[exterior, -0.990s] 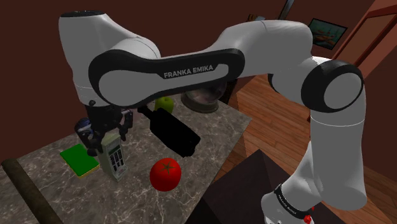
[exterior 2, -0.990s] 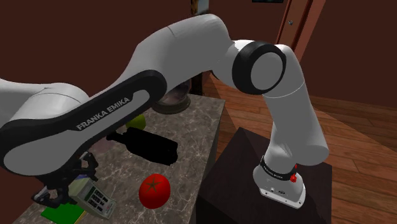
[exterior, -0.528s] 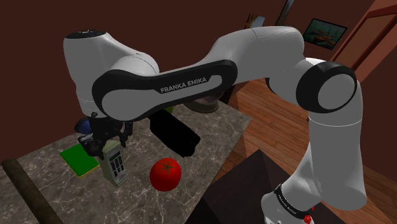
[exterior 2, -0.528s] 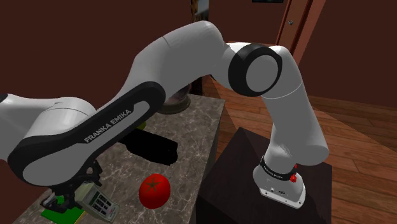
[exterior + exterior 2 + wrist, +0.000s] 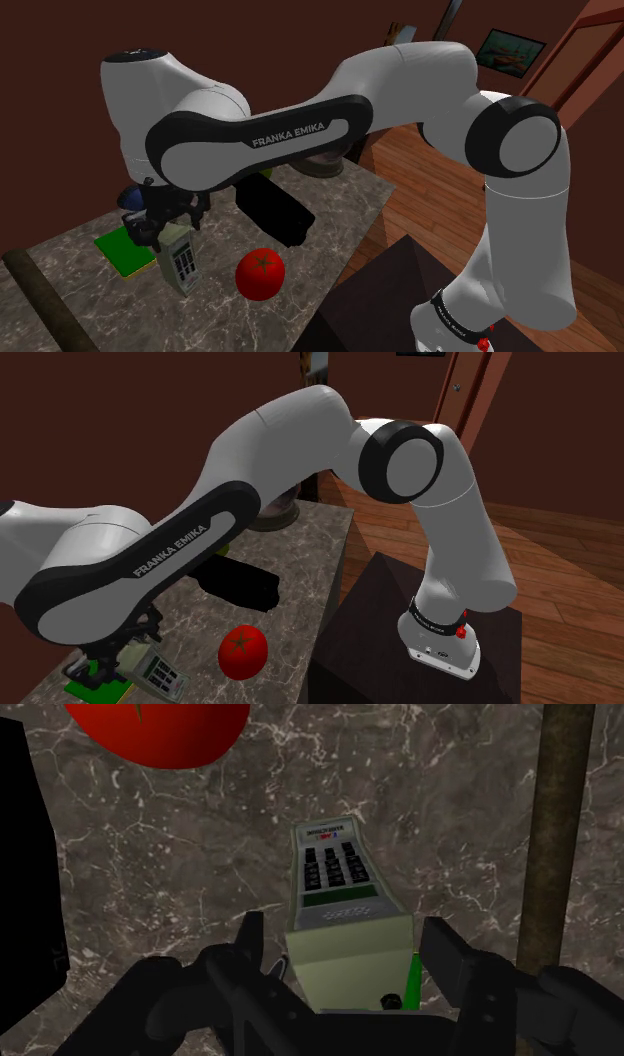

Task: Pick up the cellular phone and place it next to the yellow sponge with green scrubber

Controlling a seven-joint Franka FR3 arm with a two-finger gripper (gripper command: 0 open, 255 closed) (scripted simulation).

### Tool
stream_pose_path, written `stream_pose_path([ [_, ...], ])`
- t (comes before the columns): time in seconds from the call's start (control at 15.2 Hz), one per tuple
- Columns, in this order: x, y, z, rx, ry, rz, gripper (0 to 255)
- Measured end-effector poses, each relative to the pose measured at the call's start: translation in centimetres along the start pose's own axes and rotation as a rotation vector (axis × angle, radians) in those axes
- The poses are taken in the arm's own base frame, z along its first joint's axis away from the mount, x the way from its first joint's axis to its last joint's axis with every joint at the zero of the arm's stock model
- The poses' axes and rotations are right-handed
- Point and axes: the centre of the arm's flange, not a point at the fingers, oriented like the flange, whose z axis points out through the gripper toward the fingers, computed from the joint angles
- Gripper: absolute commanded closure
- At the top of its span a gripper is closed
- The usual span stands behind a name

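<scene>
The cellular phone [image 5: 180, 266], pale grey-green with a dark keypad, lies on the marble table [image 5: 340, 200] right beside the flat green sponge with a thin yellow edge [image 5: 124, 250]. My gripper [image 5: 166, 226] hovers just over the phone's sponge-side end. In the wrist view the phone [image 5: 335, 874] sits between my fingers [image 5: 252, 939], which stand apart from its sides, so the gripper [image 5: 345, 949] is open. A sliver of the green sponge [image 5: 410, 986] shows beside the phone. From the second exterior view the phone [image 5: 156, 673] and sponge [image 5: 95, 688] lie under the gripper [image 5: 125, 657].
A red tomato [image 5: 260, 273] sits close to the phone on the side away from the sponge. A long black object [image 5: 275, 210] lies behind it, with a bowl [image 5: 322, 163] farther back. A dark round bar [image 5: 40, 300] lies across the tabletop.
Over the last second the gripper came down with the phone to the table beside the sponge. Since half a second ago the arm has hardly moved, and the fingers stand off the phone.
</scene>
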Motion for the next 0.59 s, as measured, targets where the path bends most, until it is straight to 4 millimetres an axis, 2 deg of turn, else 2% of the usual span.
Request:
stream_pose_path([
  [0.33, 0.0, 0.0, 0.0, 0.000, 0.000, 0.000, 0],
  [0.4, 0.0, 0.0, -0.5, 0.000, 0.000, 0.000, 0],
  [0.59, -0.1, 0.0, -3.8, 0.001, 0.002, 0.000, 0],
])
